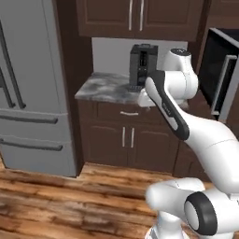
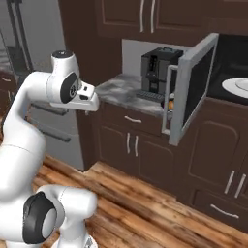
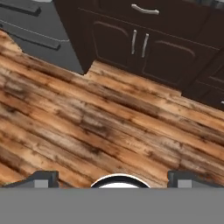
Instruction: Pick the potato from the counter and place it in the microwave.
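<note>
In the left base view, the grey marbled stone counter with white veining sat on dark brown cabinets with silver handles, and a black coffee machine stood on it against the pale wall. A grey steel refrigerator rose to the left of the counter. The white arm with dark joints reached up across the right of the scene, covering the counter's right end. At the right edge the black-interior microwave stood open, its grey door swung outward.

In the right base view, the arm curved up on the left and its hand hung in the air short of the counter, well apart from the microwave. The microwave's grey door stood wide open, and a white plate lay inside the dark cavity. A small orange-tan potato showed as a sliver on the counter just behind the door's edge, beside the coffee machine.

In the hand view, the camera looked down on brown wooden floor planks and the cabinet fronts. The two-finger gripper had its dark tips set far apart at the bottom, spread wide with nothing between them.
</note>
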